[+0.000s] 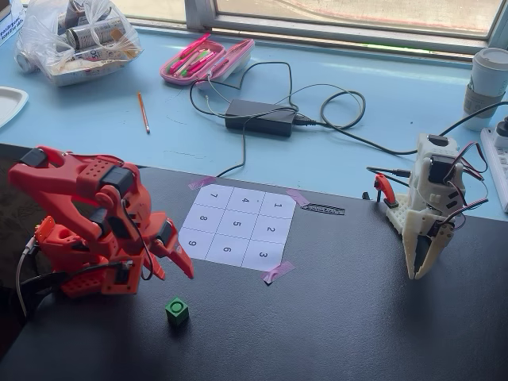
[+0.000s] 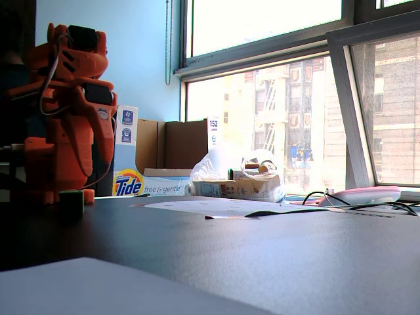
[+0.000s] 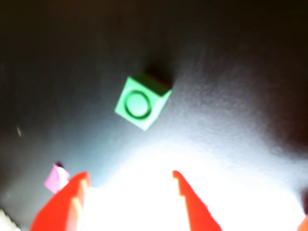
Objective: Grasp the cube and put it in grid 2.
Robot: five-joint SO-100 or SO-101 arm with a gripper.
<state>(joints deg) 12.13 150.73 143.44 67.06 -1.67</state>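
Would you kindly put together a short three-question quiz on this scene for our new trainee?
1. True or false: the green cube already lies on the numbered sheet.
2. In the wrist view, the orange gripper is: A) open and empty, B) shut on the cube, C) out of view.
3. In the fixed view from above, which digits sit on either side of grid 2 in its column?

Key: 1 false, it rests on the dark table; 2 A; 3 the digits 1 and 3.

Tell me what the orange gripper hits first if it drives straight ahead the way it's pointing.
Probably the cube: in the wrist view it sits just ahead of the open gripper, slightly left of center. Nothing lies between, though depth is unclear.
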